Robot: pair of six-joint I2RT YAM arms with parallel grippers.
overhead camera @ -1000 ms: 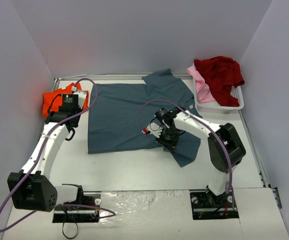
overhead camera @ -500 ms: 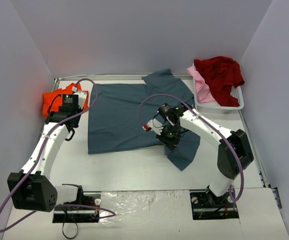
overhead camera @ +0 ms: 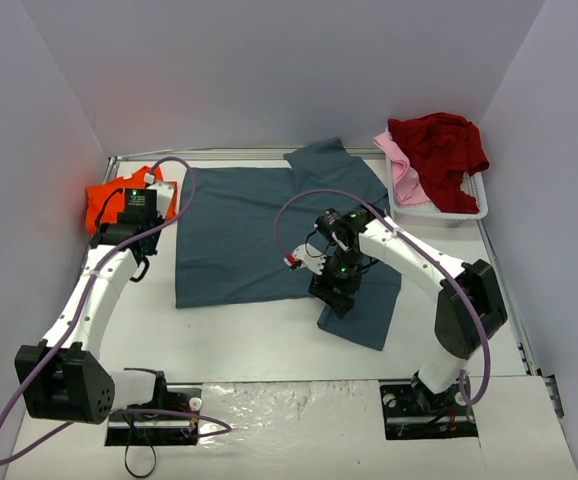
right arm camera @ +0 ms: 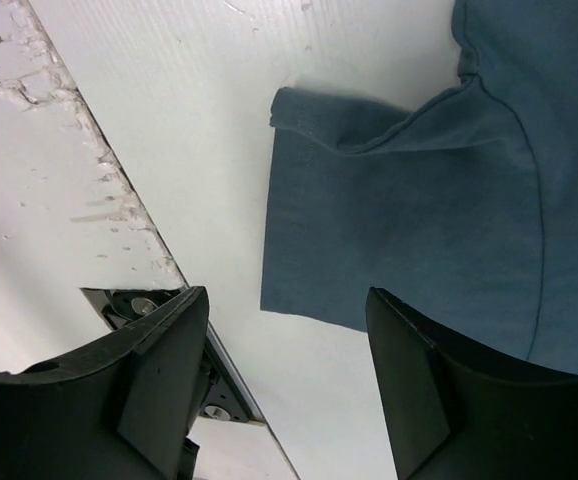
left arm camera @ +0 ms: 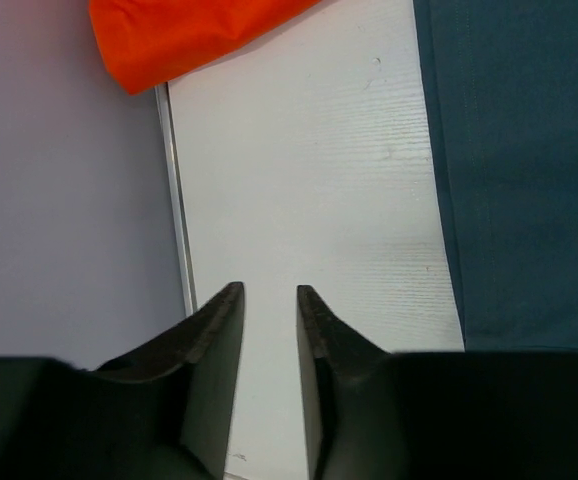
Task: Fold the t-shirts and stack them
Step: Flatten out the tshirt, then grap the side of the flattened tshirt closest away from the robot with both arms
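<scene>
The slate blue-grey t-shirt point(overhead camera: 239, 235) lies spread across the middle of the table. Its right sleeve point(right arm camera: 409, 200) lies flat on the table toward the near right. My right gripper point(overhead camera: 335, 296) point(right arm camera: 287, 295) hovers over that sleeve's near edge, jaws wide open and empty. The orange t-shirt point(overhead camera: 104, 200) point(left arm camera: 189, 35) is bunched at the far left by the wall. My left gripper point(overhead camera: 134, 200) point(left arm camera: 269, 290) hangs beside it over bare table, a narrow gap between its fingers and nothing in it. The dark red t-shirt point(overhead camera: 439, 145) and the pale pink t-shirt point(overhead camera: 399, 172) are heaped in the basket.
A white plastic basket point(overhead camera: 439, 212) stands at the far right corner. Grey walls close in the left, back and right sides. A metal rail point(left arm camera: 174, 190) runs along the table's left edge. The right arm's base plate point(right arm camera: 154, 305) sits at the near edge.
My right gripper has opened and let go of the blue-grey shirt's sleeve, which now lies flatter and nearer the front edge. The left arm has not moved.
</scene>
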